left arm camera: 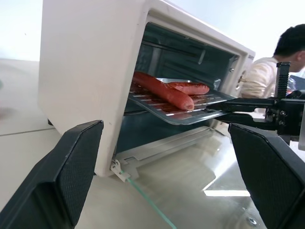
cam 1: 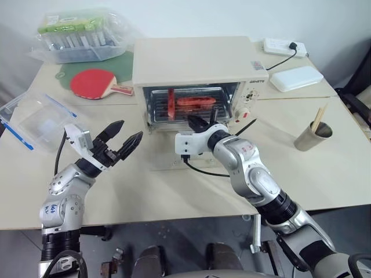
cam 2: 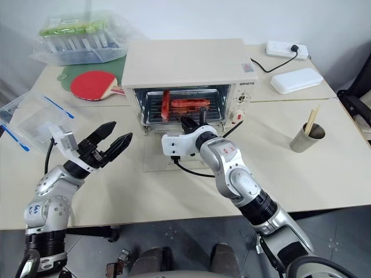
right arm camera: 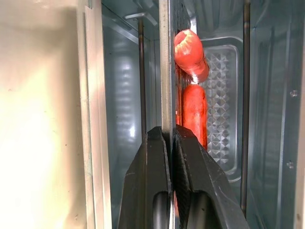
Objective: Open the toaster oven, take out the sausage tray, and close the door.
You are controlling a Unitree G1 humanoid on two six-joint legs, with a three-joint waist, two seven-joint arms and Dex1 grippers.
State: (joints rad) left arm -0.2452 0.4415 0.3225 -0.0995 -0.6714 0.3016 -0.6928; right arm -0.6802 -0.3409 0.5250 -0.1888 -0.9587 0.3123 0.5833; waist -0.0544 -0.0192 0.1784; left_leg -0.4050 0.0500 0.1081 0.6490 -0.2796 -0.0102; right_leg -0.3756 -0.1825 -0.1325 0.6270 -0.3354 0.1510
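Two robot hands are raised over a cream counter (cam 1: 324, 168) in front of a toaster oven (cam 1: 197, 61). The oven sits near the middle of the counter, toward its back. Its glass door (left arm camera: 190, 167) is folded down flat on the counter in front of the opening.

The right hand (cam 1: 200, 124) reaches into the mouth of the oven. Its two black fingers (right arm camera: 157, 181) are pressed together on the front edge of the tray (left arm camera: 190, 107), pinching the thin metal rim between them. The tray is silver and shallow, and its front part juts out past the oven opening above the lowered door while the rest is inside. Red sausages (left arm camera: 164, 90) lie on it, one long one angled across and another behind it.

The left hand (cam 1: 124, 142) hovers to the left of the oven, apart from it and holding nothing. Its fingers (left arm camera: 71, 167) are spread wide, pointing toward the oven's left side.

To the left of the oven lie a red paddle (cam 1: 93, 83) and a clear bag of tubes (cam 1: 81, 35). A clear box (cam 1: 35, 119) with blue clips sits at the counter's left edge. To the right are a metal cup (cam 1: 313, 136) holding sticks, a flat white case (cam 1: 297, 78) and a power strip (cam 1: 284, 46).
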